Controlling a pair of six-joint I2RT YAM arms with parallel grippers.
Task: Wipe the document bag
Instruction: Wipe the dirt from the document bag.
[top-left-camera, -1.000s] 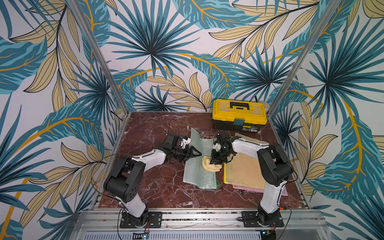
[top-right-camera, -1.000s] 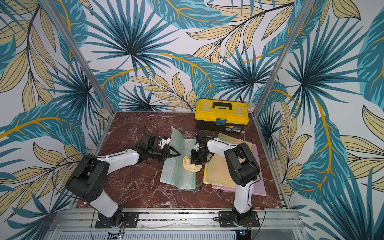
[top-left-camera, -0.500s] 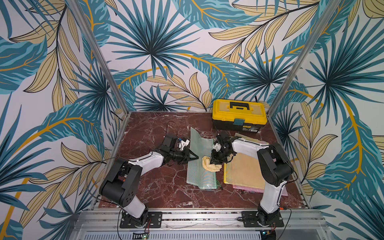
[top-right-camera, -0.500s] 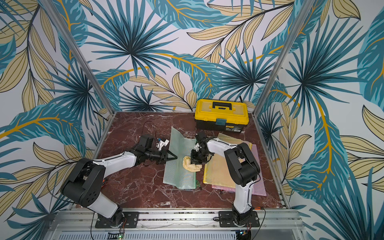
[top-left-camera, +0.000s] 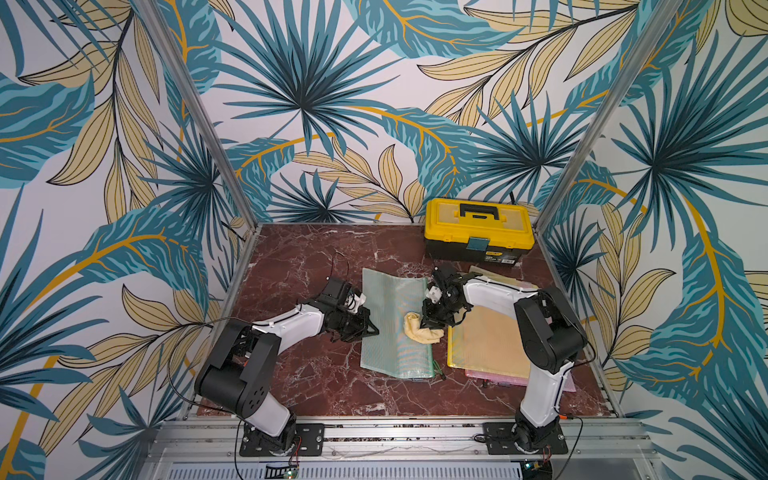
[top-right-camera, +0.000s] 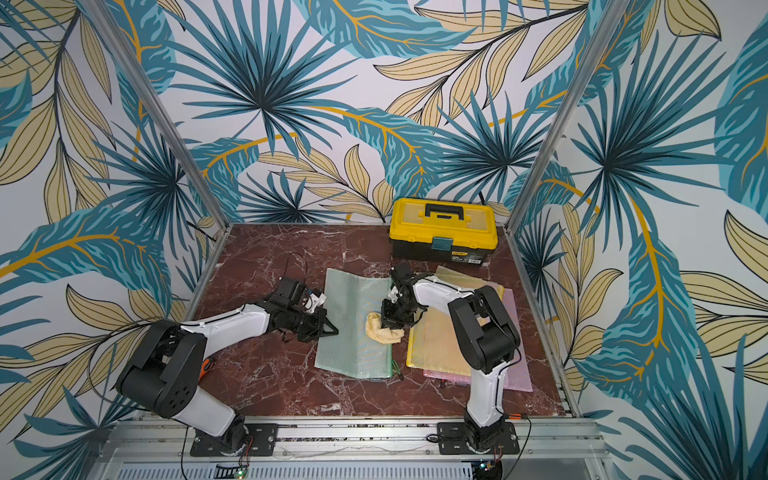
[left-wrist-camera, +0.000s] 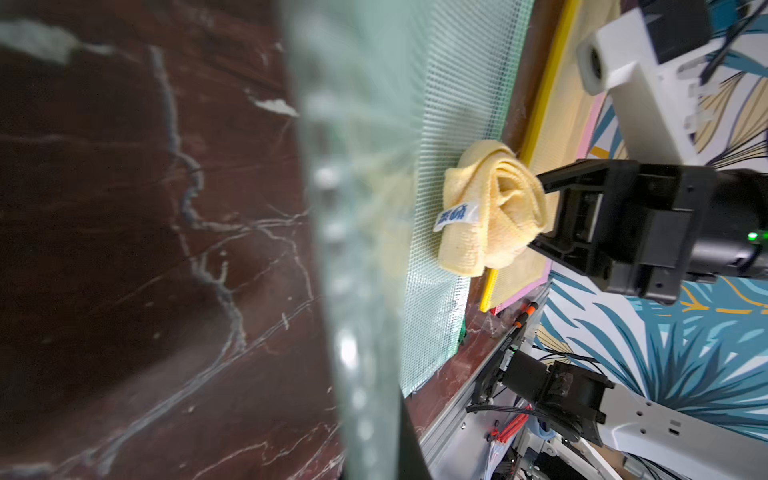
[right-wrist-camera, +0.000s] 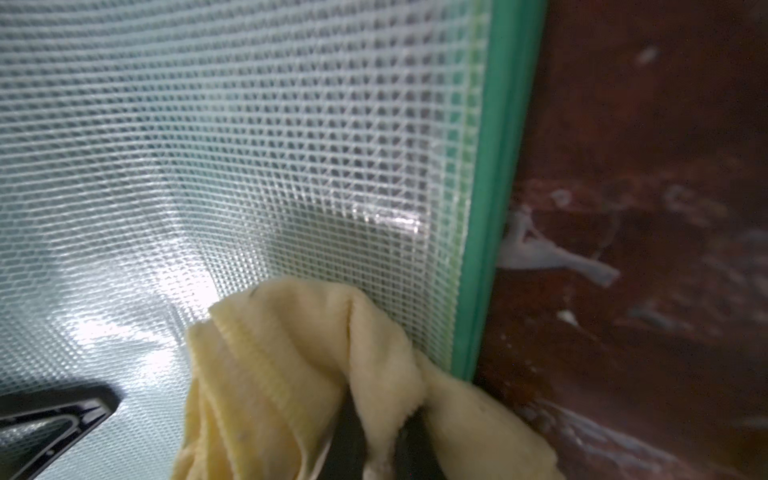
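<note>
A green mesh document bag (top-left-camera: 386, 299) (top-right-camera: 353, 349) lies in the middle of the marble table, its left part raised. My left gripper (top-left-camera: 371, 331) (top-right-camera: 331, 331) is low at the bag's left edge, shut on that edge. In the left wrist view the blurred bag rim (left-wrist-camera: 353, 291) runs straight into the jaws. My right gripper (top-left-camera: 430, 322) (top-right-camera: 392, 322) is shut on a crumpled yellow cloth (top-left-camera: 419, 331) (top-right-camera: 383, 331) (left-wrist-camera: 490, 212) (right-wrist-camera: 291, 374). The cloth rests on the bag near its green right border (right-wrist-camera: 494, 208).
A yellow and black toolbox (top-left-camera: 478, 230) stands at the back right. A yellow document bag (top-left-camera: 486, 345) lies on a pink one (top-left-camera: 498, 372) right of the green bag, under my right arm. Metal frame posts and patterned walls enclose the table.
My left gripper has drawn back left from over the bag to its left edge and closed there. The right gripper and cloth have stayed in place.
</note>
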